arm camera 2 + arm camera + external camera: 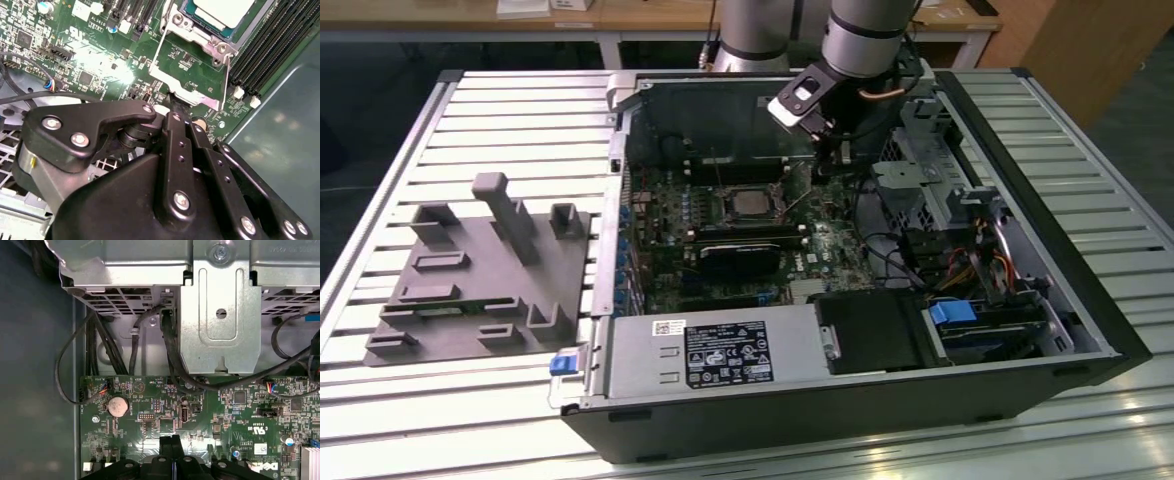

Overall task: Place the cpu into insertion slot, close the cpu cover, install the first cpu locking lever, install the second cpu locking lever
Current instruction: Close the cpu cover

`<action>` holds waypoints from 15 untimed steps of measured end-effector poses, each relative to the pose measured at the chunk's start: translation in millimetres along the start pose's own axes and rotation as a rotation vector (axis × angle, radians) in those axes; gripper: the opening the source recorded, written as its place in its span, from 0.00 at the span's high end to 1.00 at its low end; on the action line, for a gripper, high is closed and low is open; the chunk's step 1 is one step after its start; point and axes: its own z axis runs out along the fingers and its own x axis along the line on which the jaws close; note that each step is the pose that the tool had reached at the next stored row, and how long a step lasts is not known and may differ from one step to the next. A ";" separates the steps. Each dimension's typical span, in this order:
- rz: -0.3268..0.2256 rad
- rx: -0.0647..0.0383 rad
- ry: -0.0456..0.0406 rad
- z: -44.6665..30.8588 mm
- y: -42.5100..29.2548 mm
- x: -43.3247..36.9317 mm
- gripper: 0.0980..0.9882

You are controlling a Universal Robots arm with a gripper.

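1. A grey moulded fixture (480,270) lies on the slatted table (494,110) at the exterior view's left, well apart from the work.
2. An open computer case (854,410) lies on its side in the middle, with its power supply (720,350) along the near edge and the motherboard (667,215) exposed.
3. The cpu (750,203) is seated in the insertion slot (202,34), silver-grey top upward. Long black memory slots (270,45) run just beside the slot.
4. The cpu cover (197,91) is open. It is swung clear of the slot, and green board shows through its square window. The cpu is uncovered.
5. The gripper (831,165) hangs inside the case toward the exterior view's right of the slot.
6. In both wrist views the black fingers (166,442) are pressed together with no gap between them. In the second wrist view the gripper tip (174,104) meets the cover's free edge. Whether that edge is nipped between the fingers cannot be determined.
7. A coin cell (118,405) sits on the board, and black cables run to the metal drive cage (220,315) beyond.
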 end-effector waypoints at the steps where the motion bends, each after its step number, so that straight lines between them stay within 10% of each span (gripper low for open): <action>1: 0.000 0.000 0.0000 0.0 0.0 0.0 1.00; 15: 0.000 -0.022 0.0004 0.9 -31.5 -0.4 1.00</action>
